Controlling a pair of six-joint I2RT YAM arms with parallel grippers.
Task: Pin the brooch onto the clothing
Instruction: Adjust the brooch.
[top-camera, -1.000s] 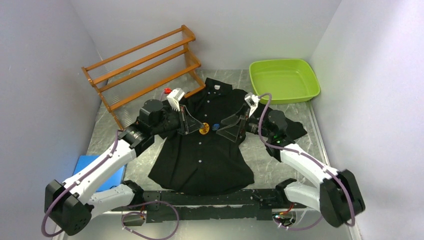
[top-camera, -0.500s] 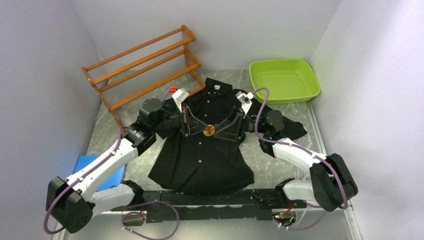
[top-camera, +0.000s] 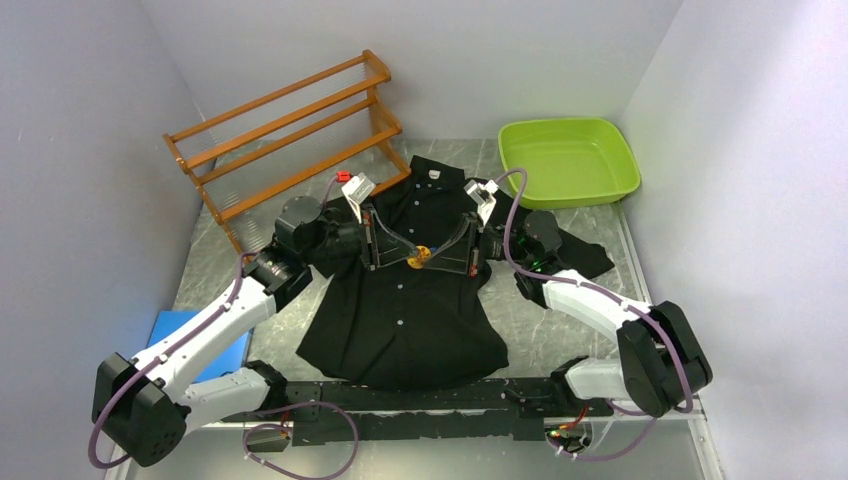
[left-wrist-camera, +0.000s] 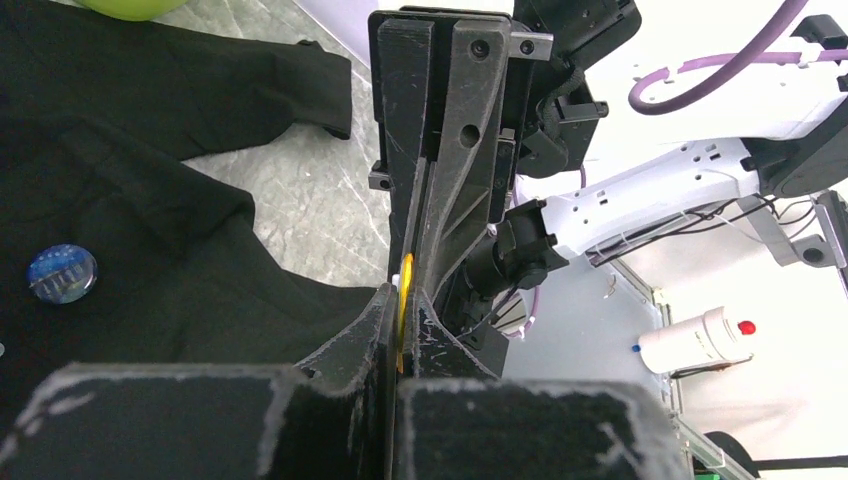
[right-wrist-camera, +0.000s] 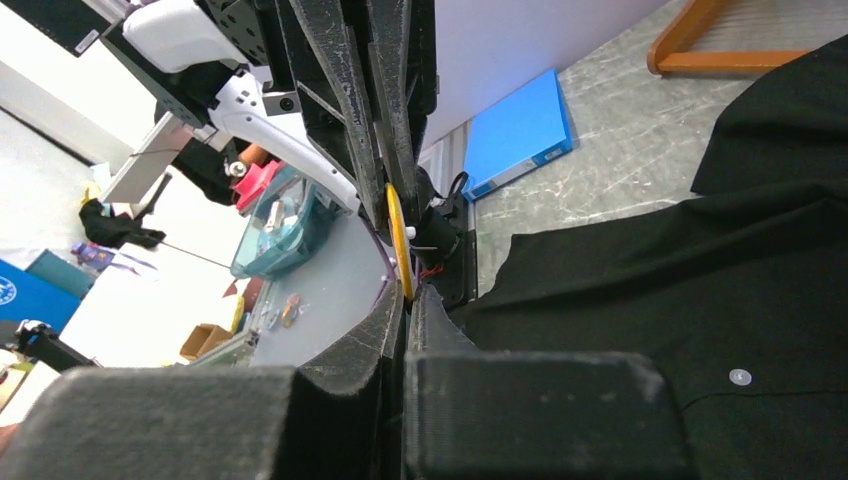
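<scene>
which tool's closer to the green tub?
Right, narrowly. The right tool is front-left of the tub, over the shirt; the left tool meets it at the brooch, slightly farther left.

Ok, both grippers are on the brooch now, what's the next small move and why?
Probably ease the left gripper open, handing the brooch over to the right gripper. Both are shut on the yellow brooch, tip to tip, over the shirt front, so neither can turn or lower it freely until one lets go.

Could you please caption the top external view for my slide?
Left end effector and right end effector pinch a yellow brooch over the black shirt.
</scene>
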